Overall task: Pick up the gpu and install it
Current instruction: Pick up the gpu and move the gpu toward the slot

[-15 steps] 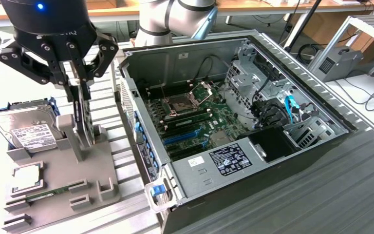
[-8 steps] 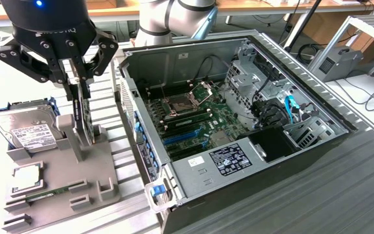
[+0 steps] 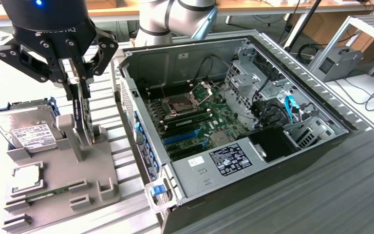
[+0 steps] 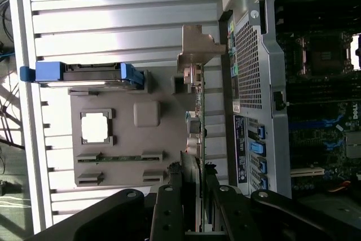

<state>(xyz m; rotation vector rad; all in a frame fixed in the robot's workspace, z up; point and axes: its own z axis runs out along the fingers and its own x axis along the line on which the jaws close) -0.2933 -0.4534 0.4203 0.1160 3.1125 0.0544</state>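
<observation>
Across the whole exterior view runs the slatted metal bench [image 3: 343, 195], carrying everything else. On it, filling the centre and right of the frame, lies an open computer case [image 3: 174, 58], side panel off, with its green motherboard [image 3: 194, 117] facing up. In the wrist view the case's perforated rear panel [image 4: 254, 83] runs alongside the ribbed bench surface [image 4: 113, 21]. At the lower left of the exterior view, just beside the case, sits a grey holder tray [image 3: 64, 170] [image 4: 146, 156] with moulded slots. Above it, at the upper left of the frame, hangs the black end effector [image 3: 80, 80], and its arm [image 3: 167, 17] rises at the top centre. The end effector's two fingers are clenched on the gpu [image 3: 82, 114], one against each face near its top edge. The card stands upright on edge, and its lower edge is down at the tray's raised slot. Seen from the wrist, the gpu [image 4: 193, 139] appears edge-on, running away from the end effector [image 4: 194, 196] to its metal end bracket. Left of the card, a silver hard drive [image 3: 31, 129] [image 4: 93, 74] in a blue frame leans at the tray's far end. Nearer the bottom of the frame a square processor chip [image 3: 28, 176] [image 4: 94, 127] lies in its pocket. Just below it rests a narrow green memory stick [image 3: 44, 194] [image 4: 121, 158].
</observation>
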